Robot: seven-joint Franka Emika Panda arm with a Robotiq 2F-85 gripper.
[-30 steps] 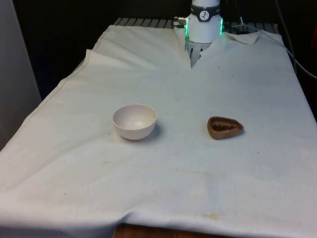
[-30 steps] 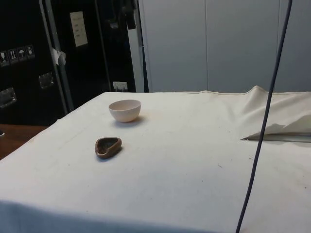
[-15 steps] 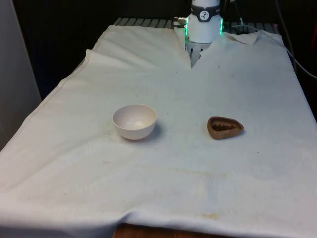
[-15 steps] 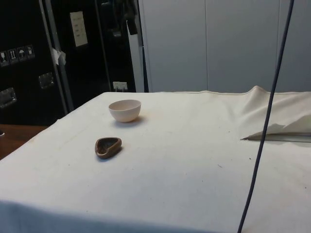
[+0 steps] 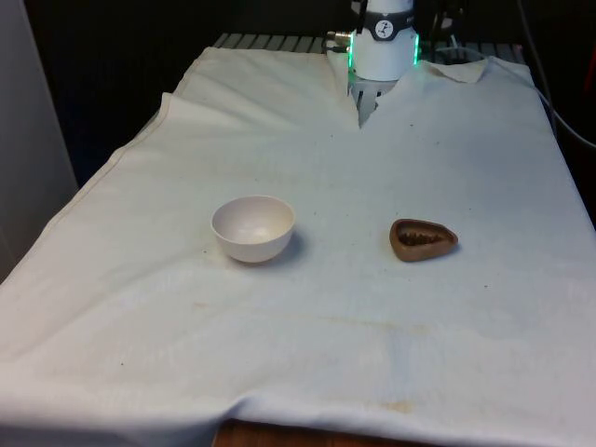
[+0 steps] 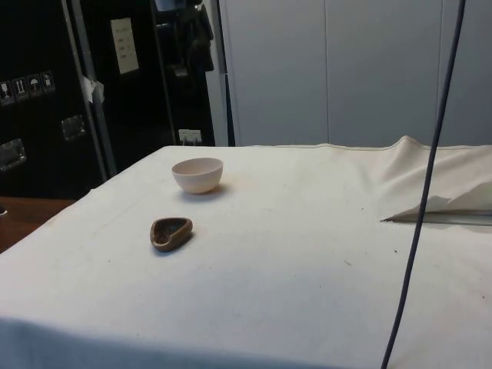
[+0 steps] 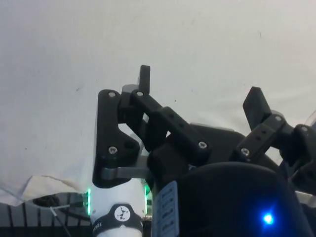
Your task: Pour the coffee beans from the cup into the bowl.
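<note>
- The cup (image 5: pixel 424 239), a small brown heart-shaped dish with dark coffee beans (image 5: pixel 421 239) in it, sits on the white cloth (image 5: pixel 307 345) toward the front view's right. The pale bowl (image 5: pixel 253 227) stands well apart from it, toward the front view's left, and looks empty.
- In the wrist view the gripper (image 7: pixel 200 94) hangs above bare cloth with its fingers (image 7: pixel 144 79) spread apart and nothing between them. It is nowhere near the cup.
- The step in hand appears to be the reach for the cup; nothing is poured yet.
- To do it well, I would come down over the cup with the fingers kept wide and close across its narrower width, gripping the rim walls rather than the beans.
- The cup is shallow, so it should be lifted level and carried without jolts.
- Tilting should begin only once its pointed end is over the middle of the bowl.
</note>
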